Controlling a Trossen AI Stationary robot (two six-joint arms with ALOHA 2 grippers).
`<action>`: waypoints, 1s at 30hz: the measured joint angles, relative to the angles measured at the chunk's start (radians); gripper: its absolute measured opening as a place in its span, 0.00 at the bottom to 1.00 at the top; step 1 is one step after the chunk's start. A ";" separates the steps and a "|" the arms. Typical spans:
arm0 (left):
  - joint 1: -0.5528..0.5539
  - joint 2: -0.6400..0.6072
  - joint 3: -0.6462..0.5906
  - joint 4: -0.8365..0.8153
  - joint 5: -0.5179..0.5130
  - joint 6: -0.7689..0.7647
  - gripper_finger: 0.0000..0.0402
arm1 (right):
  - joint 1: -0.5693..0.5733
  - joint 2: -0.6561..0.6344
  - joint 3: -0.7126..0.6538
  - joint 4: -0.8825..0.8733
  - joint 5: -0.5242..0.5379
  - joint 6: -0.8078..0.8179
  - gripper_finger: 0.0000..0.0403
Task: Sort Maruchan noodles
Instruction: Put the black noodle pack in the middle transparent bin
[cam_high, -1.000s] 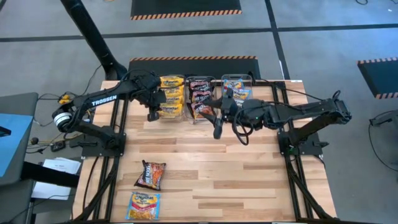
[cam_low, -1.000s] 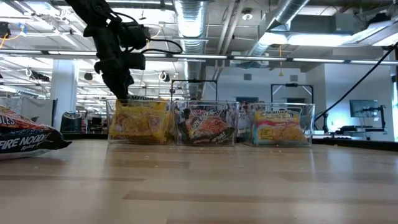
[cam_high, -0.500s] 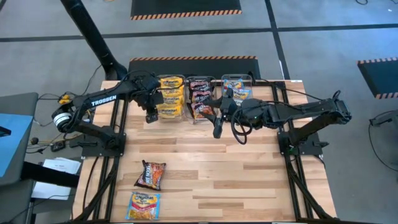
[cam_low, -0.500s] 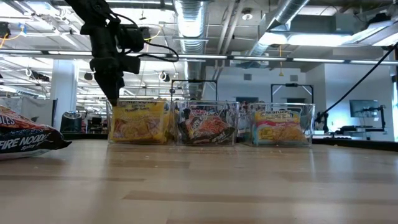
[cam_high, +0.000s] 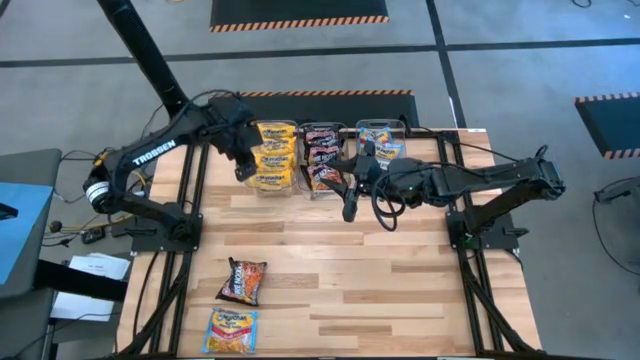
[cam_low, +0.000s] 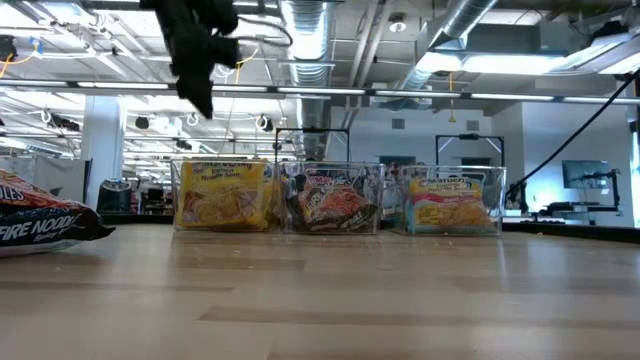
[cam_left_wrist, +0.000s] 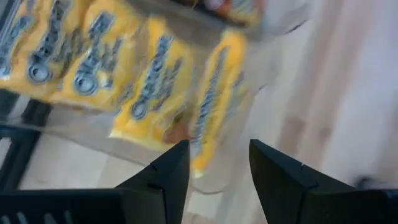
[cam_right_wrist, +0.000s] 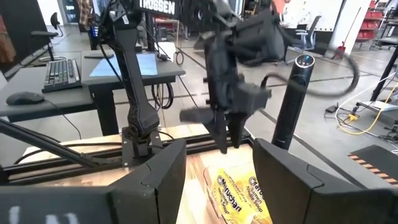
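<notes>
Three clear bins stand in a row at the table's far edge. The left one (cam_high: 275, 155) holds yellow packets (cam_left_wrist: 155, 81), the middle one (cam_high: 322, 155) maroon packets, the right one (cam_high: 380, 140) light blue packets. A maroon packet (cam_high: 242, 281) and a light blue and orange packet (cam_high: 230, 330) lie flat near the table's near left corner. My left gripper (cam_high: 240, 165) is open and empty, raised above the yellow bin's left side (cam_low: 200, 95). My right gripper (cam_high: 348, 205) is open and empty, hovering in front of the middle bin.
The right wrist view looks across at my left arm (cam_right_wrist: 227, 93) and a yellow packet (cam_right_wrist: 239, 199) below it. Bare wood (cam_high: 400, 280) fills the table's middle and near right. Black frame rails (cam_high: 190, 200) run along both sides.
My left gripper has risen well clear of the yellow bin. The yellow packets stay in their bin. My right arm has kept still.
</notes>
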 joint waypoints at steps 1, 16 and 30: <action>0.000 0.000 0.028 -0.024 0.036 -0.015 0.38 | 0.004 0.000 0.000 0.005 0.000 0.000 0.52; -0.147 -0.134 0.128 -0.152 0.505 -0.186 0.38 | 0.098 0.005 0.000 0.023 -0.001 0.124 0.52; -0.475 -0.342 0.128 -0.189 0.313 -0.653 0.38 | 0.151 0.043 0.000 0.034 -0.011 0.156 0.52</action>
